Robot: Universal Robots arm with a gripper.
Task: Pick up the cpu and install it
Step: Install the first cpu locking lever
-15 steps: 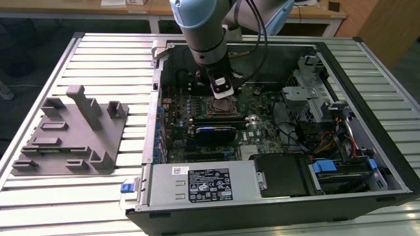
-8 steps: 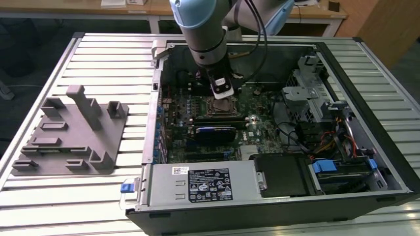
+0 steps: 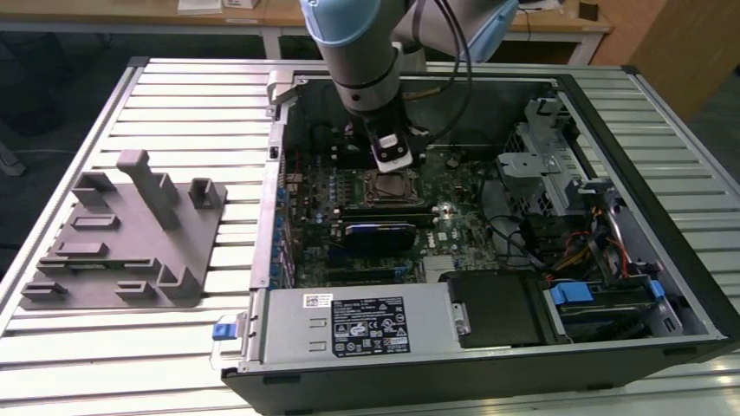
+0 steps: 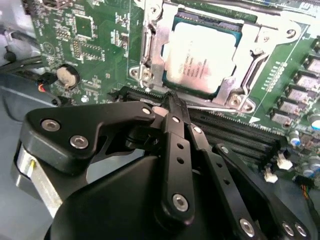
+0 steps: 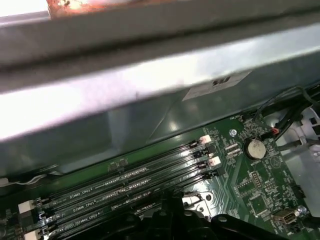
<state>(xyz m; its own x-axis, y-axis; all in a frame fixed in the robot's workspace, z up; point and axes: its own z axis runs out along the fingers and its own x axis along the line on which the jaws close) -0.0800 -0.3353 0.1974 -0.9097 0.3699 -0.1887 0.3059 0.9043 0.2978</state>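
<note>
The cpu (image 4: pixel 200 57) lies flat inside the metal-framed motherboard socket (image 4: pixel 150 55), silvery top up, with the frame's bars along its sides. My gripper (image 4: pixel 169 100) is shut, its black fingers (image 4: pixel 176 145) meeting in a point just short of the socket's near edge, above the memory slots (image 4: pixel 235 132). Nothing shows between the fingertips. In the exterior view the gripper (image 3: pixel 391 163) hangs inside the open computer case (image 3: pixel 601 113), just above the socket (image 3: pixel 389 186).
A grey moulded fixture (image 3: pixel 127 234) lies on the slatted table at the exterior view's left. The case holds a power supply (image 3: pixel 359 325), a drive cage (image 3: pixel 555 165), loose cables (image 3: pixel 578 251) and a coin battery (image 5: pixel 256 148). The case wall (image 5: pixel 150 85) rises close by.
</note>
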